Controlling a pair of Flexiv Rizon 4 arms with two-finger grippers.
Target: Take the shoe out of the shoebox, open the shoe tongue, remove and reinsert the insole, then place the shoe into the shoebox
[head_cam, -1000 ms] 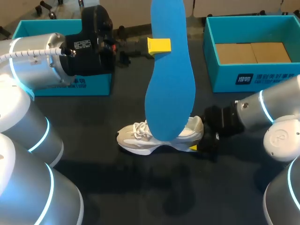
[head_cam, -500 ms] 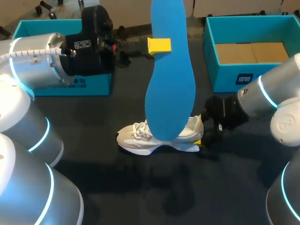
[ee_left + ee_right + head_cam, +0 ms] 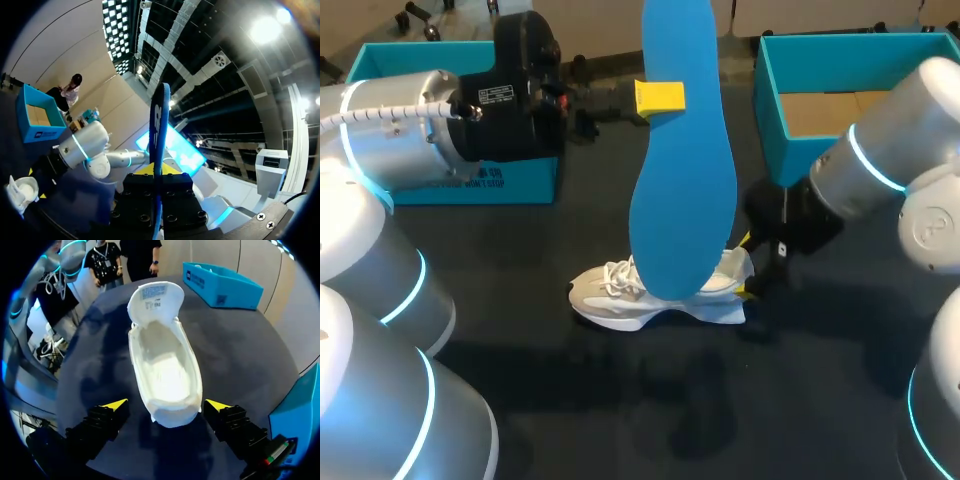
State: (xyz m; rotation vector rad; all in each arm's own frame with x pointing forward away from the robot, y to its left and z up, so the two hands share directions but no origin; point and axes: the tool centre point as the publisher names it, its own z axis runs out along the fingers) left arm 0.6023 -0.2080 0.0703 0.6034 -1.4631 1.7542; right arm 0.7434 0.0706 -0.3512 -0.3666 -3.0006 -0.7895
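Shoe out of shoebox, lying on table between arms; tongue pulled up and forward, inside bare. Insole out, held high and upright, pinched edge-on by left gripper. Right gripper spread, yellow tips flanking heel, not touching. Judged done: take-out, tongue opening, insole removal. Left: reinsert insole, put shoe back into shoebox

White shoe: stands on its sole on the table, tongue folded toward the toe, mouth open. Blue insole: hangs upright above the shoe, pinched at one edge by the left hand. Teal shoebox: sits open behind, brown card inside.
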